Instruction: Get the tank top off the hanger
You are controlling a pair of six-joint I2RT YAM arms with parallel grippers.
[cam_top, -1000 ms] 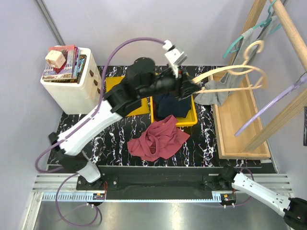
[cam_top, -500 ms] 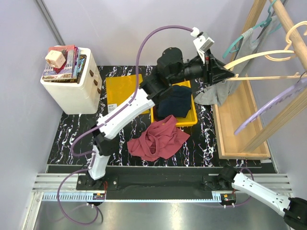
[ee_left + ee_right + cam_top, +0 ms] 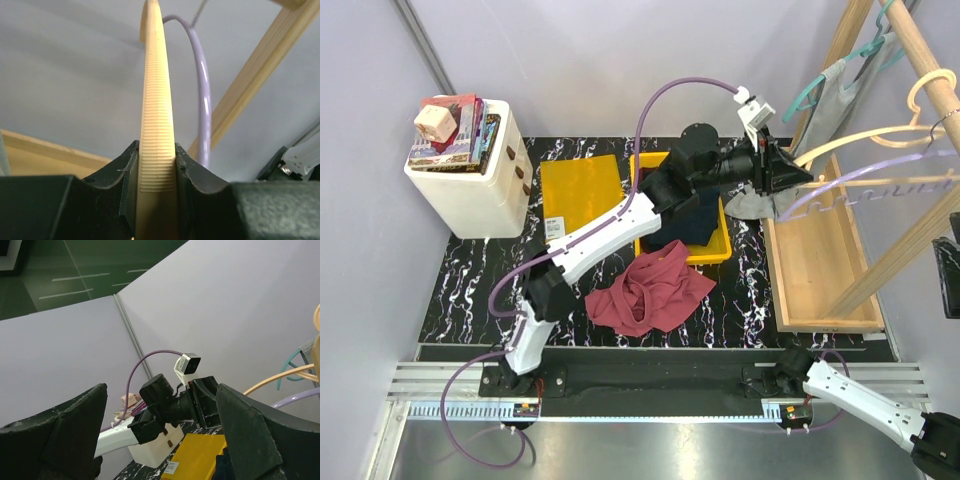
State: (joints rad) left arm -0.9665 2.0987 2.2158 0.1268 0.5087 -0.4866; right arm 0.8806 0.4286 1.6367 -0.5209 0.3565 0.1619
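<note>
Has swung the cream hanger [image 3: 865, 135] far to the right within the last second: from above the yellow bin [image 3: 705, 255] out to the wooden rail [image 3: 920, 45], left arm now stretched long, hook resting at the rail. Grips the hanger's ribbed arm squarely in the left claw [image 3: 157, 160], fingers pressed tight against both sides, plain from the left wrist view. Shows a purple hanger [image 3: 202, 85] curving just behind.

Leaves the grey tank top [image 3: 758, 205] in the same spot as a second ago, hanging from the teal hanger on the rack, its lower end over the corner of the wooden tray [image 3: 820, 290] just beside the bin, directly under the claw in the top view. Cannot tell whether some fold still touches the hanger's near tip, hidden there by the claw.

Judging by a hanger carried away and a cloth left behind: looks off the cream hanger, or all but. Reads as hanging the bare hanger back on the rack, with the removal itself most likely done. Would still want a glance at that hidden tip before letting go.

Holds the right claw [image 3: 161, 390] spread wide on nothing, held high at the right edge, unchanged from both earlier frames. Same for the red shirt [image 3: 650, 290], heaped on the worktop [image 3: 480, 270] exactly as before.
</note>
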